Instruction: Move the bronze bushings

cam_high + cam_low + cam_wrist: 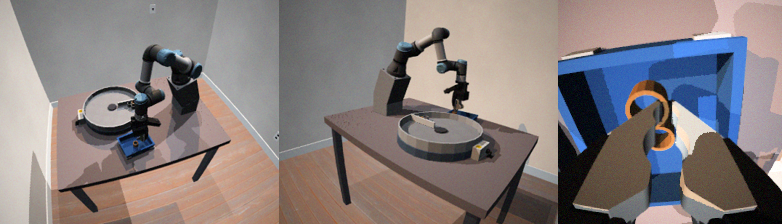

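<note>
My gripper (141, 136) hangs over the blue crate (139, 144), just off the front right rim of the round grey turntable (109, 108). In the wrist view the fingers are shut on a bronze bushing (661, 137), held by its wall above the crate floor (703, 90). A second bronze bushing (647, 99) lies in the crate below; it also shows in the top view (135, 143). A few small dark bushings (131, 103) sit by the guide bar at the turntable's right edge; their colour is hard to tell. In the exterior view the gripper (455, 107) stands behind the turntable (440, 132).
A dark disc (112, 107) marks the turntable's centre. A small white box with a yellow button (80, 113) sits at the turntable's left side. The robot's grey base block (183, 95) stands at the table's back right.
</note>
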Robot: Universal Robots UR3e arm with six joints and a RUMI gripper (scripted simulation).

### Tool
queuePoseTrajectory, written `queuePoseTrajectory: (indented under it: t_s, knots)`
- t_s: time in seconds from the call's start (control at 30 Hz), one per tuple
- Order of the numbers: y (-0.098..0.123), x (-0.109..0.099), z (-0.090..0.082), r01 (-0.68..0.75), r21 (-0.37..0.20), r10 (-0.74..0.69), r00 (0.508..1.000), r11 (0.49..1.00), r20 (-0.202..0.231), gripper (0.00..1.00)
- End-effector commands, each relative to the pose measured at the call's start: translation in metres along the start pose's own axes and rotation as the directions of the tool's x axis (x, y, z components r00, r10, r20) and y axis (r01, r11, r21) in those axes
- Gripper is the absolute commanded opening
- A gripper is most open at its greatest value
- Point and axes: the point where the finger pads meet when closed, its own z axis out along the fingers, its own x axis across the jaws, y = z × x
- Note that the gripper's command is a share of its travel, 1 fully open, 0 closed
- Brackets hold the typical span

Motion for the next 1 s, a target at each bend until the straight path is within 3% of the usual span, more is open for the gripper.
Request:
queuePoseTrajectory:
  t_s: [0.0, 0.37, 0.97]
  knots:
    - [0.001, 0.001, 0.006, 0.000, -0.002, 0.000, 1.000, 1.000, -0.001, 0.00]
    - [0.001, 0.001, 0.018, 0.000, -0.002, 0.000, 1.000, 1.000, -0.001, 0.00]
    - [0.001, 0.001, 0.019, 0.000, -0.002, 0.000, 1.000, 1.000, -0.001, 0.00]
